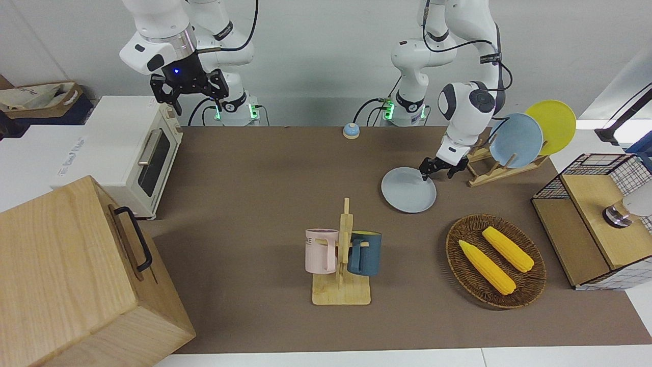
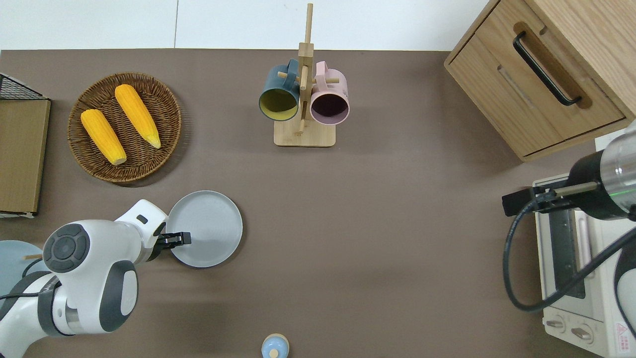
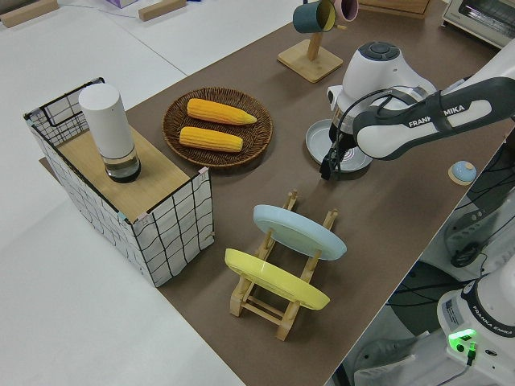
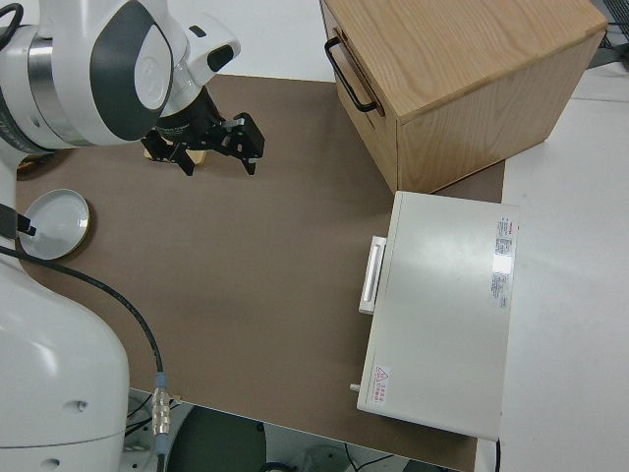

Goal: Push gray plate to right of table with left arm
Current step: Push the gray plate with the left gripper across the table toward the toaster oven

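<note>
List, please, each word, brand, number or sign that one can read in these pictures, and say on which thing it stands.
"FRANKA EMIKA": on the left arm, and again on its base.
Pink mug: letters cut off, unreadable.
Toaster oven: top labels and red warning triangle, text too small.

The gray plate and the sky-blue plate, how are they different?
The gray plate lies flat on the table; the sky-blue plate stands tilted on edge in a wooden rack. The gray plate is paler and grayer; the sky-blue plate is bluer. The left gripper is at the gray plate's rim; nothing touches the sky-blue plate except its rack. Both are round.
</note>
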Robot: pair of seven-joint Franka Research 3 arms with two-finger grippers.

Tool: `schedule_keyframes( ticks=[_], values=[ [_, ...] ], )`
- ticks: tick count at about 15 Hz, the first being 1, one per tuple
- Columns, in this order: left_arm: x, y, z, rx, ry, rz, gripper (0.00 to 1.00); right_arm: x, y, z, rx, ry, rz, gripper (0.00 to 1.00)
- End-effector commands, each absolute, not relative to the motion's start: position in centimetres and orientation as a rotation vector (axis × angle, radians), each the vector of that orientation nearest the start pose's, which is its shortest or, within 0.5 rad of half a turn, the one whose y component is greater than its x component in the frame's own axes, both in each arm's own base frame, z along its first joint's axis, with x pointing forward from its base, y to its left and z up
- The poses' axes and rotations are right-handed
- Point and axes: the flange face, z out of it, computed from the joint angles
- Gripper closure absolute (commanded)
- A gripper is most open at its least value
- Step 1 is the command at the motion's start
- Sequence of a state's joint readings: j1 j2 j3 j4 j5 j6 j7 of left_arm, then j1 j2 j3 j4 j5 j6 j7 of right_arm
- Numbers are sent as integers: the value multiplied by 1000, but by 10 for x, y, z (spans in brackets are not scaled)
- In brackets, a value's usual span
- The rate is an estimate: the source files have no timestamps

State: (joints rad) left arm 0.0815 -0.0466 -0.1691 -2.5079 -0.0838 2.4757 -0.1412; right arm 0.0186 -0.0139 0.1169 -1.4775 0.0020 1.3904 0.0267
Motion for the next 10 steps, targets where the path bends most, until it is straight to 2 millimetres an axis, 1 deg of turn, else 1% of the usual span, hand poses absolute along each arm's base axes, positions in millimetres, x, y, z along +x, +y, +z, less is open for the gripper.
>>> schedule_keyframes(
  ticks=[1, 2, 3, 7, 9, 10],
  values=[
    [457, -44, 297, -3187, -219, -40, 804, 524, 70, 664, -3131, -159, 121, 17],
    [457, -44, 297, -3187, -222, -40, 930, 524, 71, 664, -3131, -161, 121, 17],
    [457, -43, 297, -3187, -224, -40, 999, 524, 71, 664, -3131, -164, 121, 17],
    [458, -43, 294, -3187, -225, -35, 1000, 524, 71, 664, -3131, -164, 121, 17],
    [457, -45, 293, -3187, -222, -35, 1000, 524, 71, 664, -3131, -164, 121, 17],
    [457, -50, 293, -3188, -217, -34, 1000, 524, 71, 664, -3131, -162, 121, 17]
  ],
)
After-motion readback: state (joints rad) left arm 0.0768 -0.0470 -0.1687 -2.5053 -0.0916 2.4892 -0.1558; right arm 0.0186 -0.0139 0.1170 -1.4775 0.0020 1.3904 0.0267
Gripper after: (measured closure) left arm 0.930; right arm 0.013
